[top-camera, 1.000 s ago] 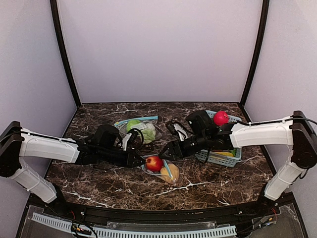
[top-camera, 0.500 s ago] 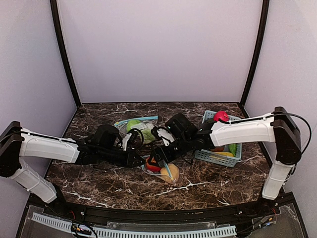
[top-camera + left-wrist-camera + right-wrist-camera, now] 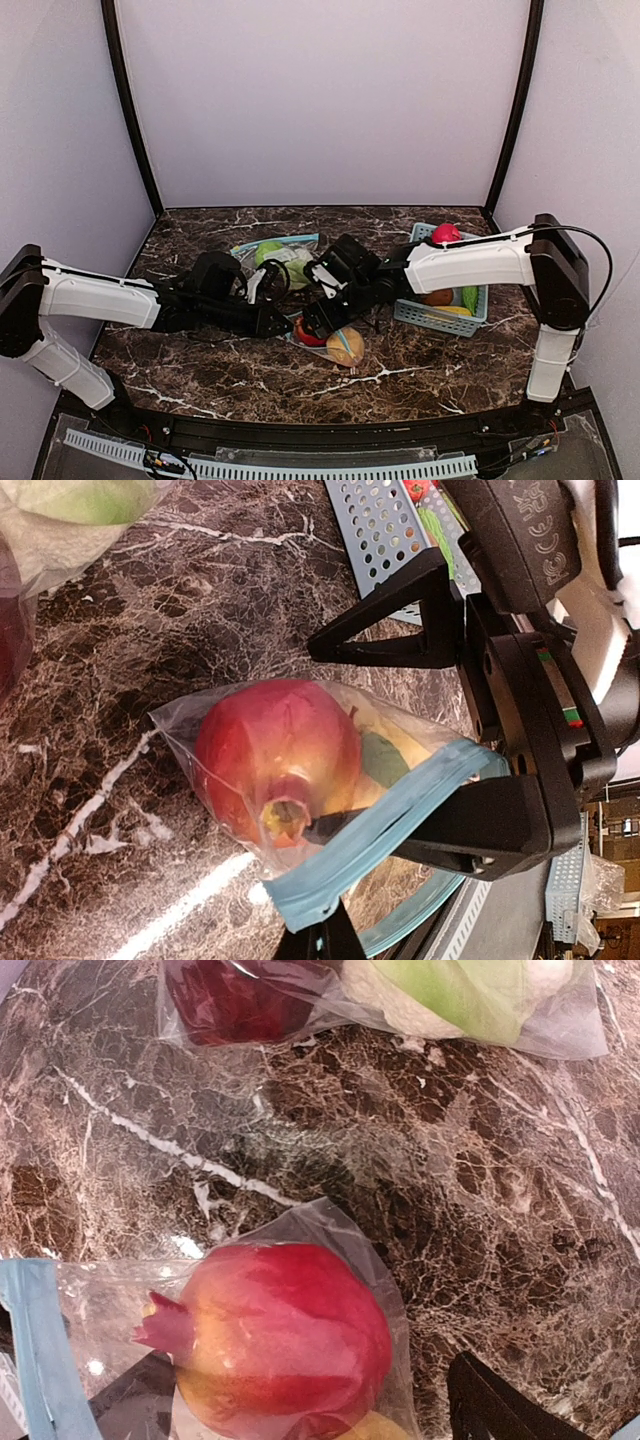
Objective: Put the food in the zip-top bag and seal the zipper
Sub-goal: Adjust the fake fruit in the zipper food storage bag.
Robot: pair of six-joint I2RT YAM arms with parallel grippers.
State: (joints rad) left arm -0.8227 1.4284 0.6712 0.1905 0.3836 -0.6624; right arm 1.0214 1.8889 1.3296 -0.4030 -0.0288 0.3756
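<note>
Bagging is midway, sealing not yet done. Nearest, a clear zip-top bag with blue zipper strip [image 3: 400, 810] lies unsealed, holding a glossy red toy fruit [image 3: 275, 755] and a yellow piece [image 3: 346, 348]. The left gripper [image 3: 322, 942] pinches its strip, while the right gripper [image 3: 320, 322] straddles it, jaws apart. Beyond lies a second clear bag [image 3: 285, 262], filled. Farther right, a light-blue slotted basket [image 3: 440, 318] holds more food.

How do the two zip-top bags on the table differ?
The near bag holds a red fruit; the far bag holds green-white cauliflower. The left gripper pinches the near bag's zipper edge; nothing grips the far bag. Both are clear with blue zippers.
</note>
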